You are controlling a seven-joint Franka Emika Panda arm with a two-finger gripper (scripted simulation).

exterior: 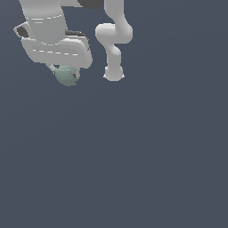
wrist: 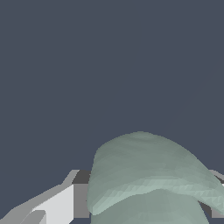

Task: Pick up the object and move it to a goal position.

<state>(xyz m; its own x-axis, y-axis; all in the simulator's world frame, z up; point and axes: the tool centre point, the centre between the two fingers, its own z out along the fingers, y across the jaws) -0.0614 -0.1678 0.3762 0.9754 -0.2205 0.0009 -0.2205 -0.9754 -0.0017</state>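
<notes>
The object (exterior: 67, 75) is a small pale grey-green lumpy chunk hanging just under the white gripper (exterior: 65, 74) at the upper left of the exterior view. In the wrist view the object (wrist: 148, 175) fills the space between the fingers, one white finger (wrist: 57, 205) pressing on its side and the other mostly hidden behind it. The gripper is shut on the object. Most of the object's top is hidden by the hand in the exterior view.
The white arm's links and base (exterior: 114, 73) stand to the exterior view's right of the gripper. A plain dark grey-blue surface (exterior: 133, 156) spreads over everything else in view.
</notes>
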